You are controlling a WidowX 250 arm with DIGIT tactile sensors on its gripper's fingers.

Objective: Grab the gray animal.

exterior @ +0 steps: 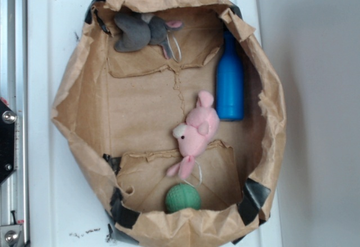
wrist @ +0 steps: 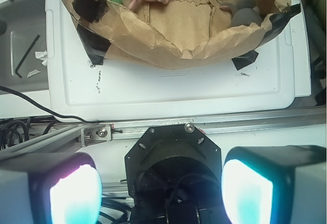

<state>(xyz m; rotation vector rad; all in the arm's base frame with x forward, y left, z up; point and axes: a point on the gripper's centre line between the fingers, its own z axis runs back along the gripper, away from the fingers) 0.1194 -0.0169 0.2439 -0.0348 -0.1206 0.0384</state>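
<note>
The gray animal (exterior: pixel 140 32) is a dark-gray plush mouse with a pink ear and a pale string tail. It lies at the far left corner of the brown paper tray (exterior: pixel 73 89). In the wrist view the gray animal (wrist: pixel 245 14) shows at the tray's upper right, partly behind the paper rim. My gripper (wrist: pixel 161 191) is open, its two pale pads wide apart at the bottom of the wrist view, with nothing between them. It hangs over the robot's own black base, well short of the tray. The exterior view does not show the gripper.
A pink plush animal (exterior: pixel 197 131) lies mid-tray, a blue bottle (exterior: pixel 230 81) stands along the right wall, and a green ball (exterior: pixel 182 197) sits at the near end. The tray rests on a white board (wrist: pixel 173 89). An aluminium rail (wrist: pixel 214 127) runs between board and gripper.
</note>
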